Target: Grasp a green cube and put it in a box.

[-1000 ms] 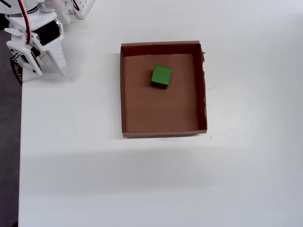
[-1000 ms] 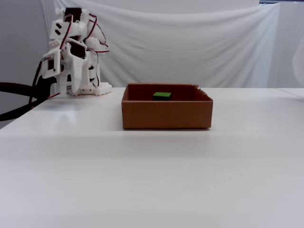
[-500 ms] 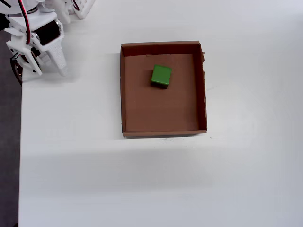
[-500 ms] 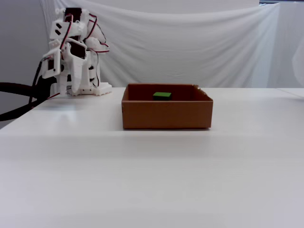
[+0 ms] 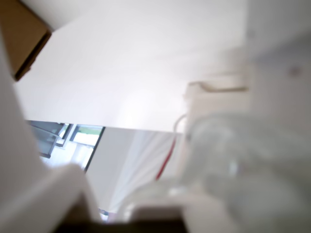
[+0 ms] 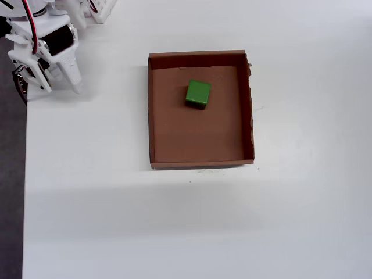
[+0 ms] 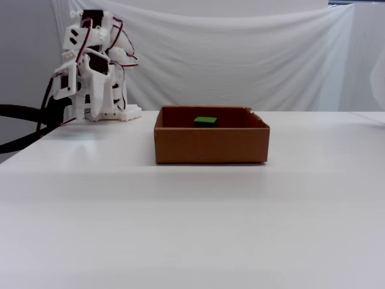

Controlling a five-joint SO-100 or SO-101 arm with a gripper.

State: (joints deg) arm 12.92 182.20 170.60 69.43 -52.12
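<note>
On the white table (image 7: 192, 229), the box (image 7: 210, 144) sits nearest in the fixed view with the green cube (image 6: 198, 93) resting on its floor toward the far wall, and beyond its left side the claw (image 6: 74, 81) hangs empty, fingers seemingly together.

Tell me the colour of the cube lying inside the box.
Bright green; the green cube shows best in the overhead view, on the brown box floor.
</note>
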